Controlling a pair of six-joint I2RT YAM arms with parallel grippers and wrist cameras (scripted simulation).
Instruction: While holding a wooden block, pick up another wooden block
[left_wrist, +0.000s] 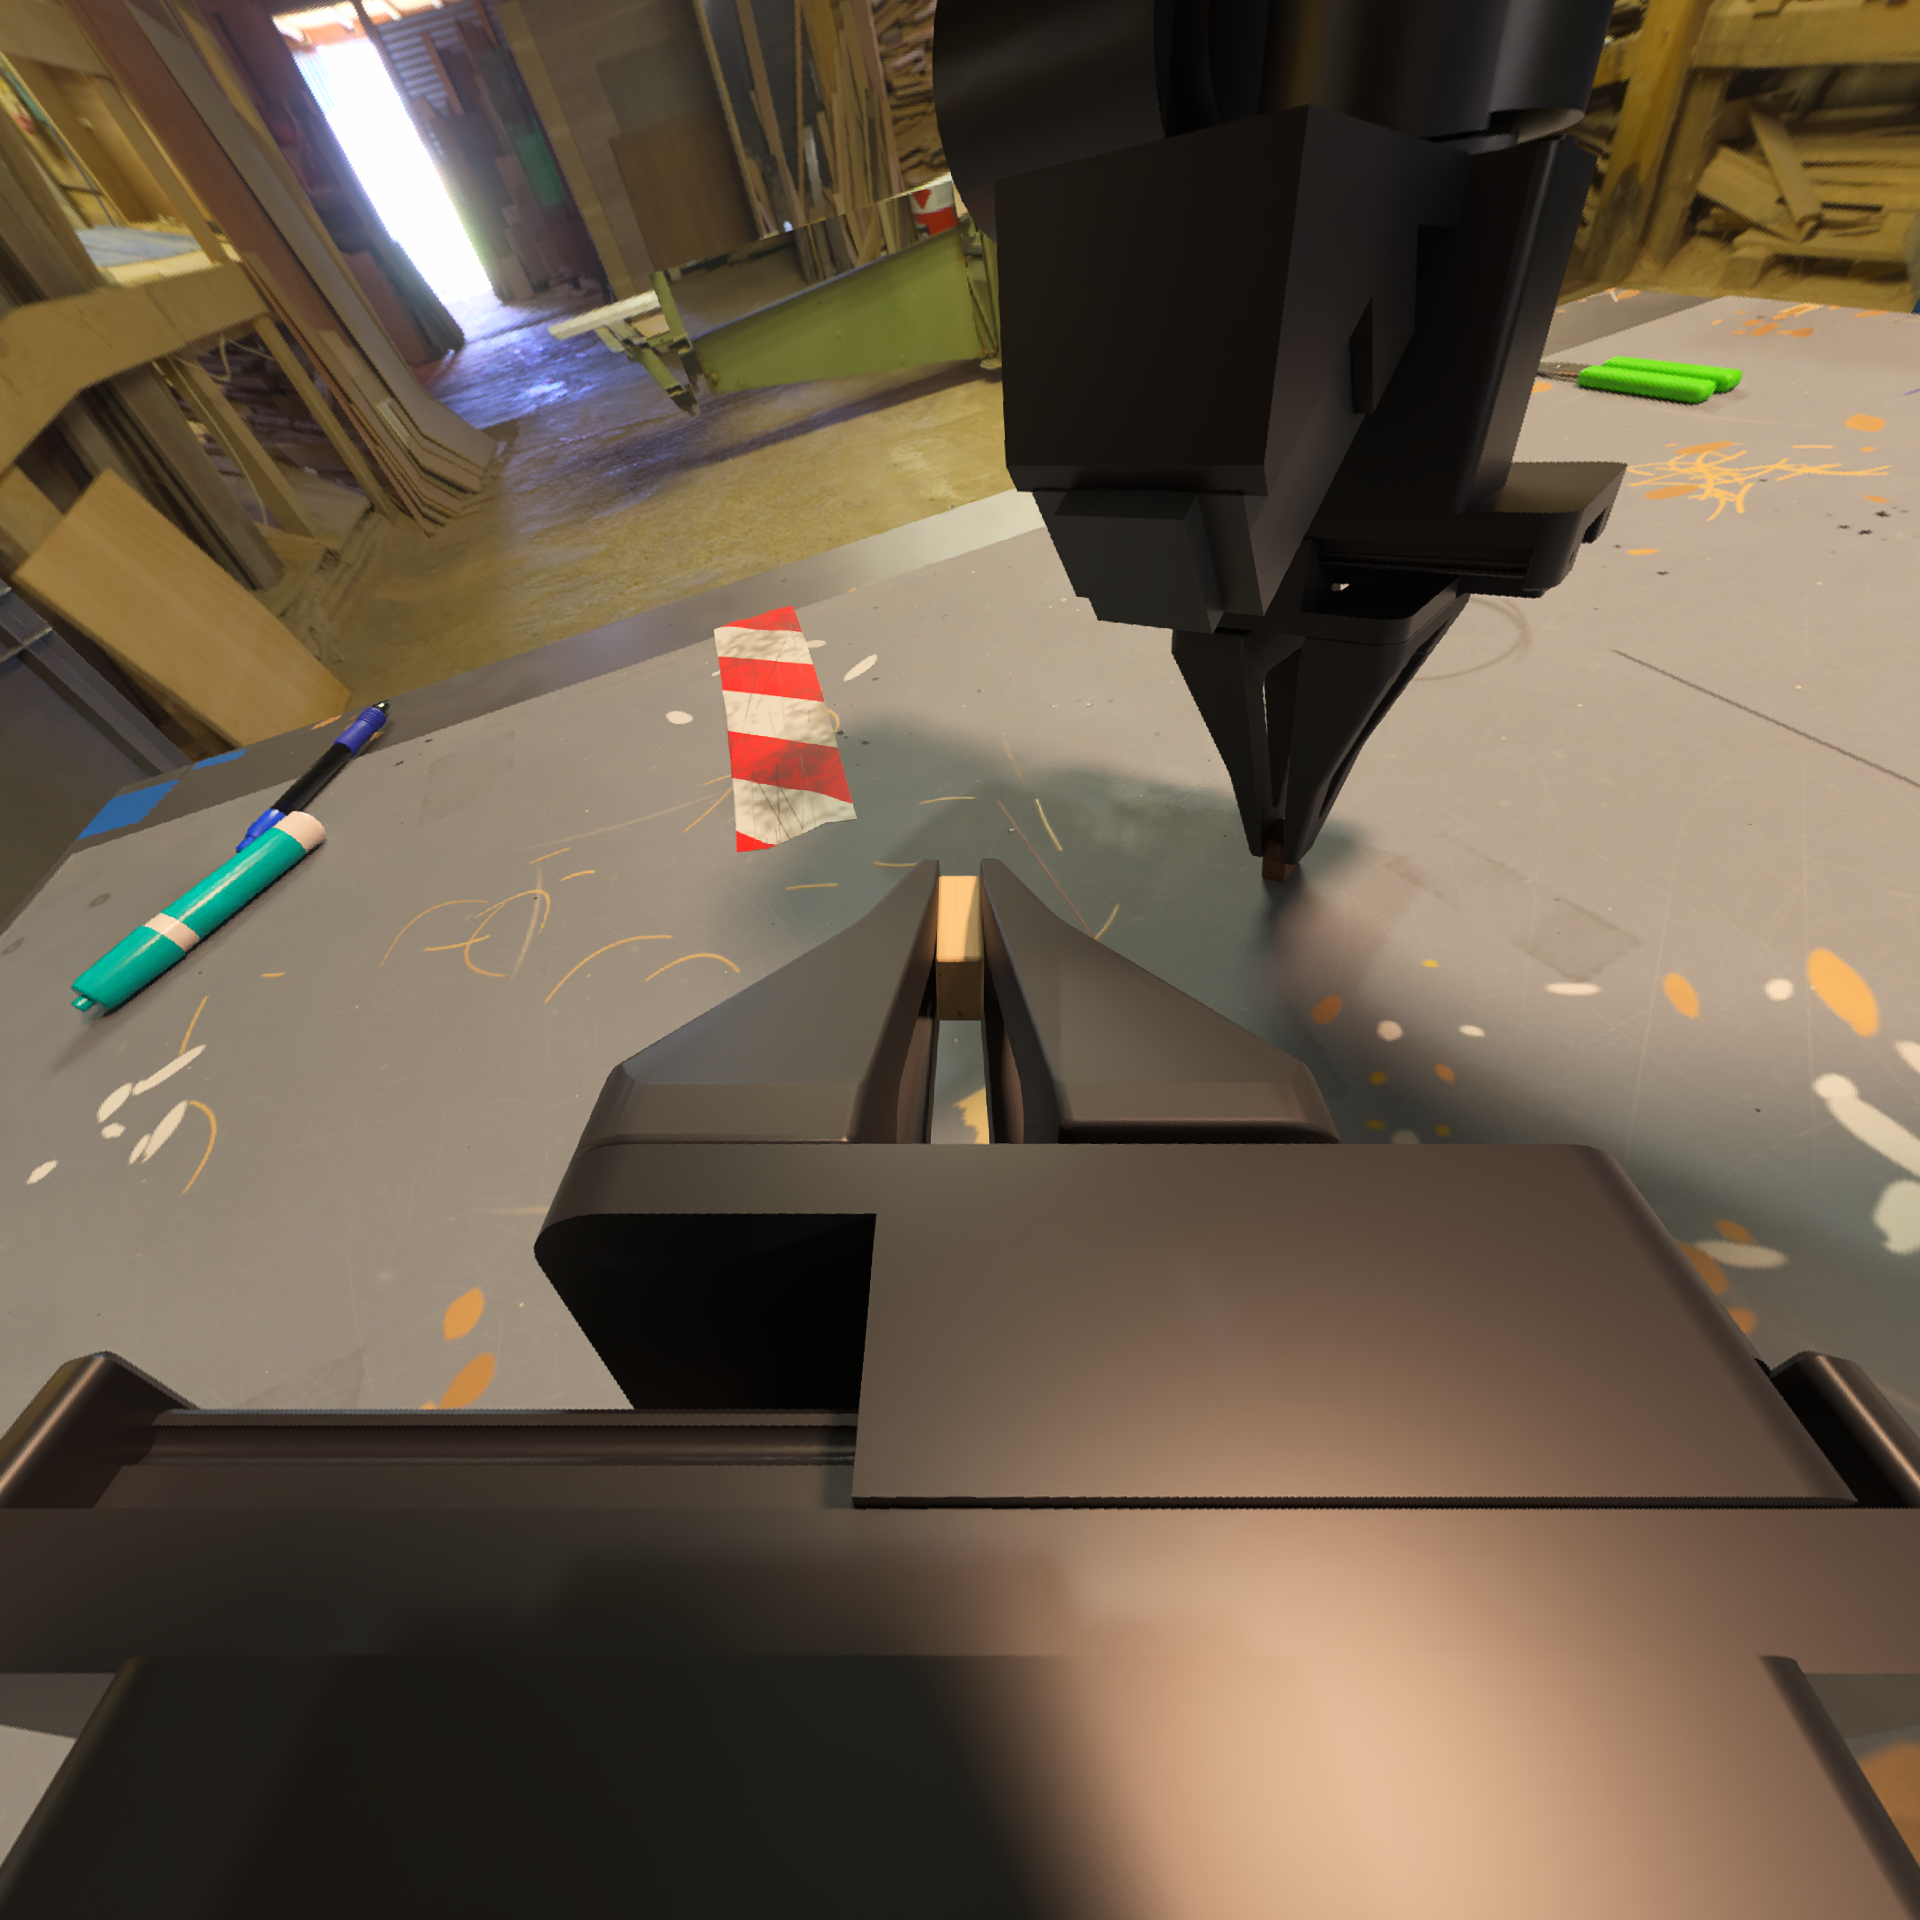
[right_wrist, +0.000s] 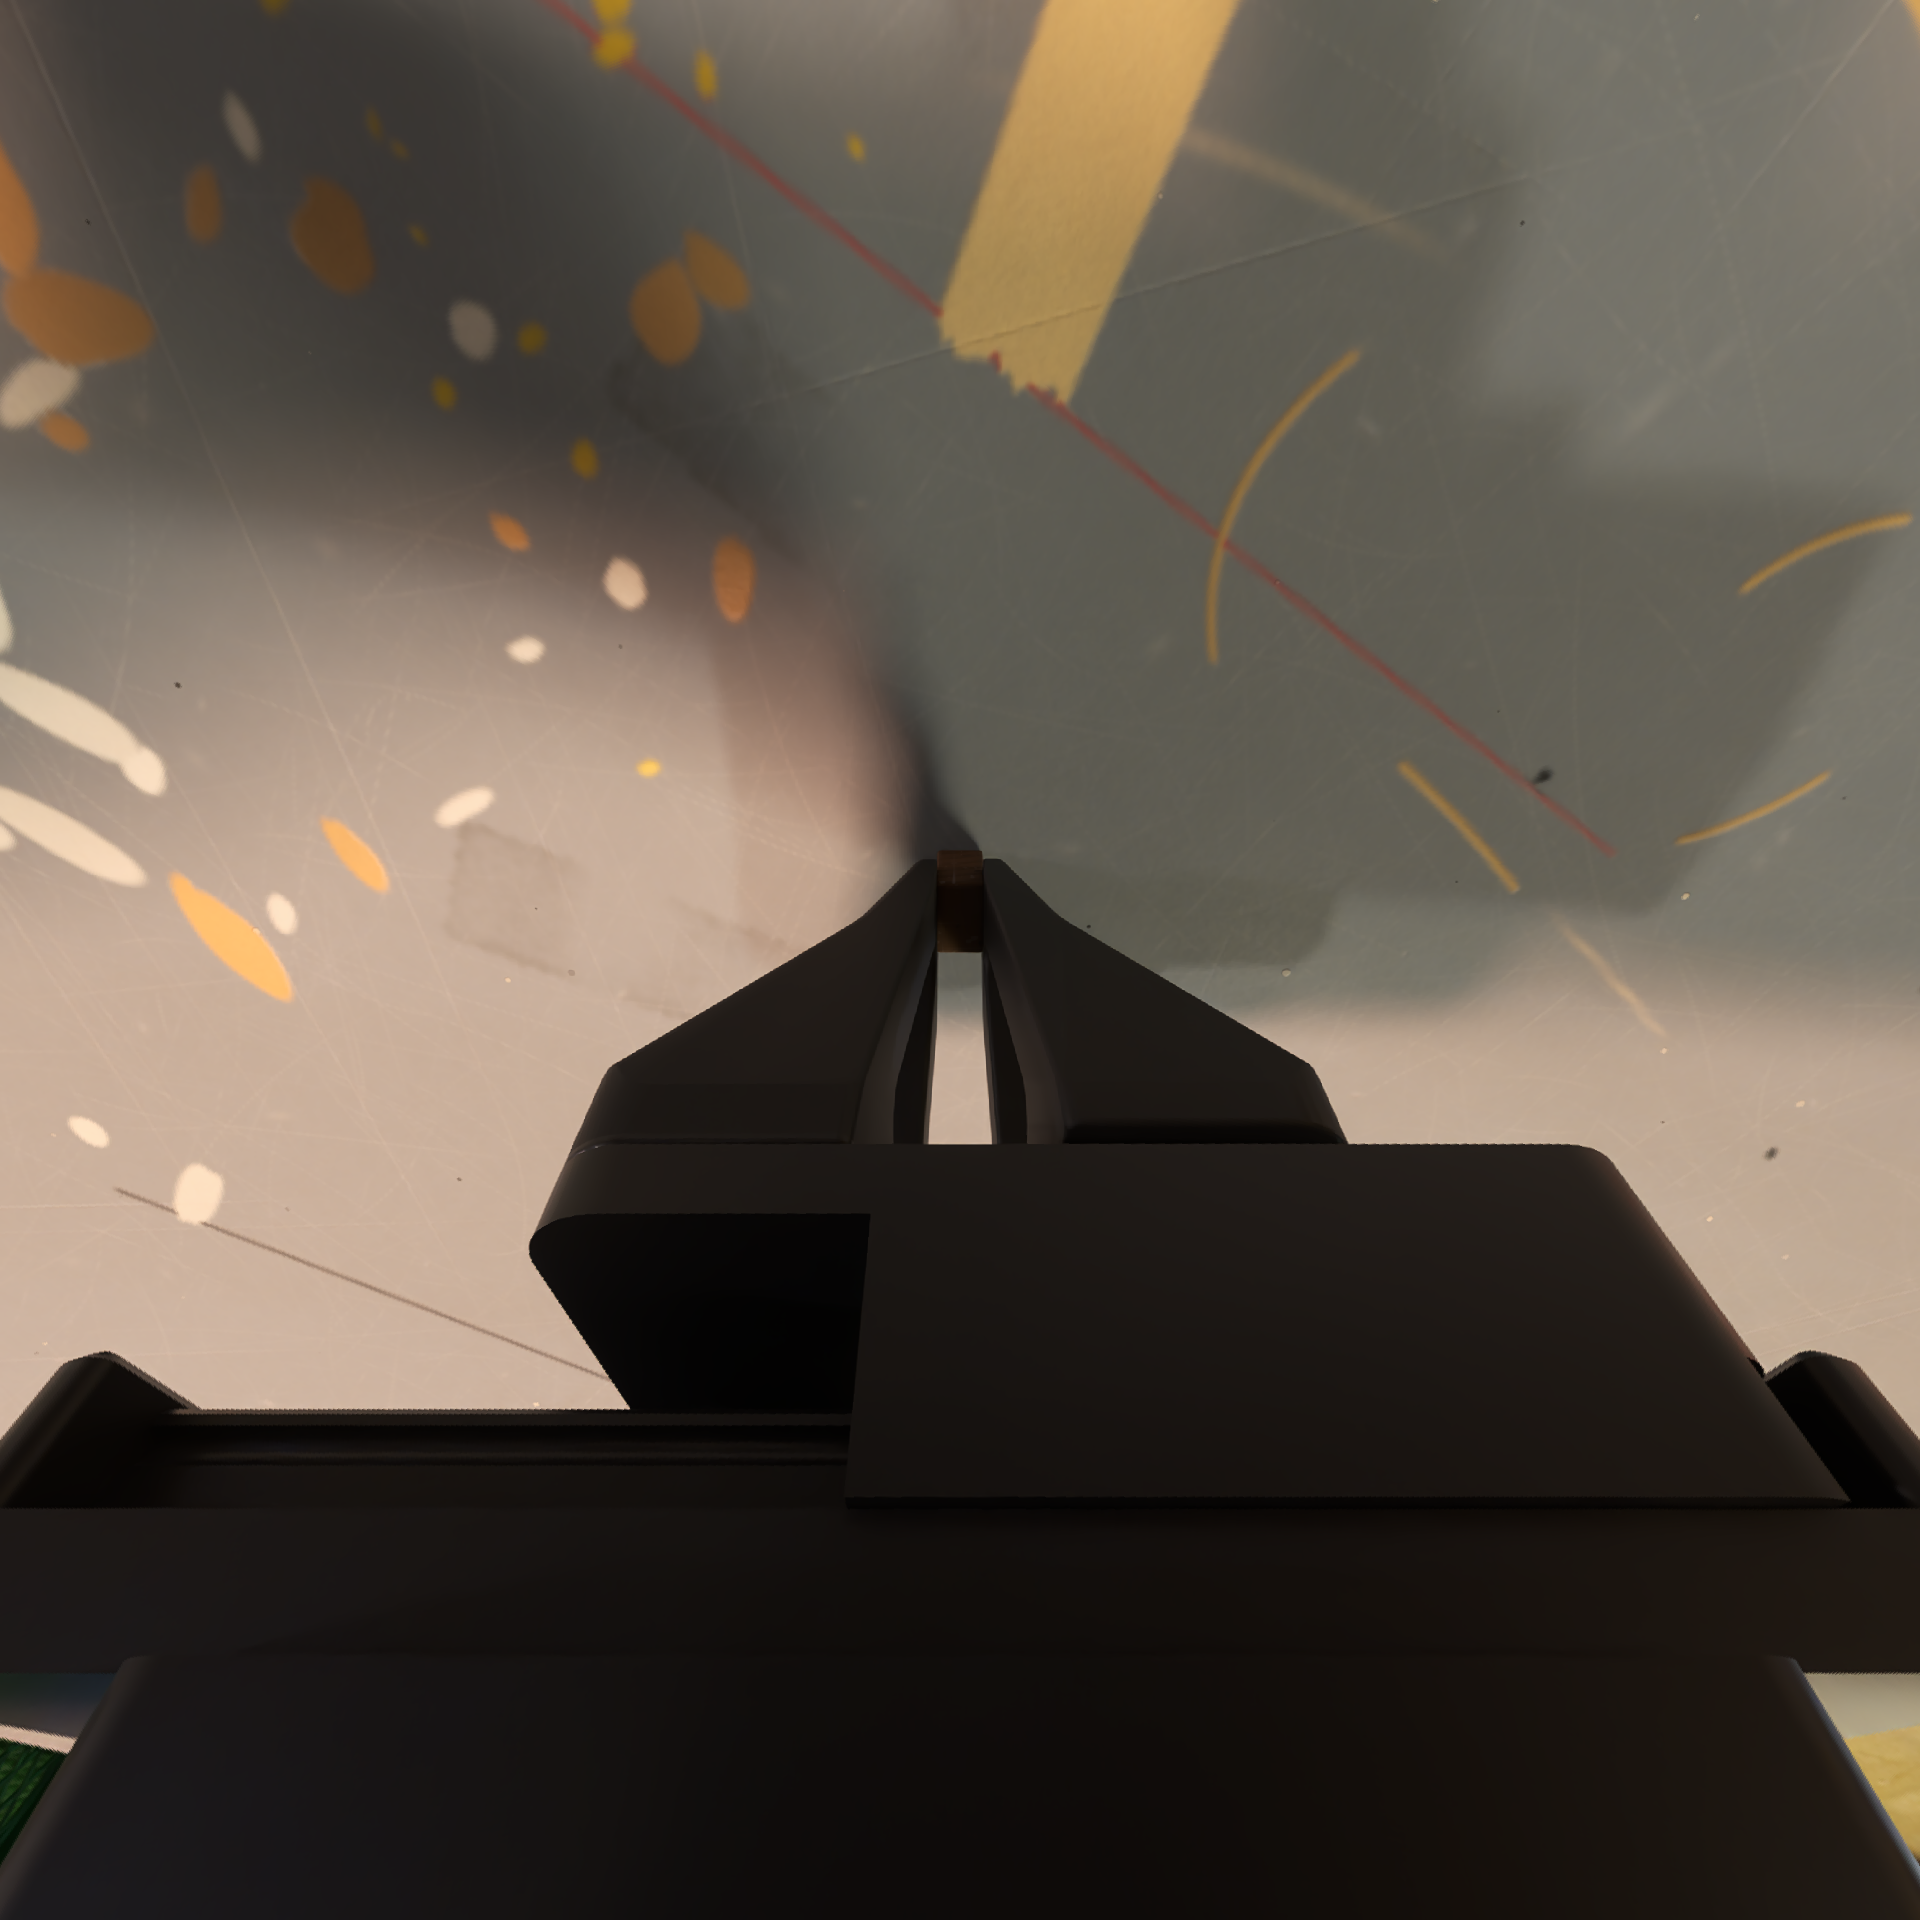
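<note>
While the left hand (left_wrist: 958, 883) is gripping a pale wooden block (left_wrist: 957, 940) between its closed-in fingers, the right hand (left_wrist: 1276, 831) is pinching a smaller, darker wooden block (left_wrist: 1277, 864) at its very tips. In the left wrist view, the right hand is hanging at about two o'clock from the left hand, pointing straight down, with the dark block sitting at or just above the grey, paint-flecked worktop (left_wrist: 520, 1143); contact cannot be told. The pale block's long axis is running along the left fingers, away from the camera. In the right wrist view, the dark block (right_wrist: 958, 899) is showing only as a small stub between the fingertips. Judging from this, both blocks are already being gripped, and lifting the right hand straight up is what remains. A teal marker (left_wrist: 197, 914), a blue pen (left_wrist: 317, 774) and a red-and-white striped strip (left_wrist: 781, 727) are lying at ten to eleven o'clock, the marker and pen nearly touching.
</note>
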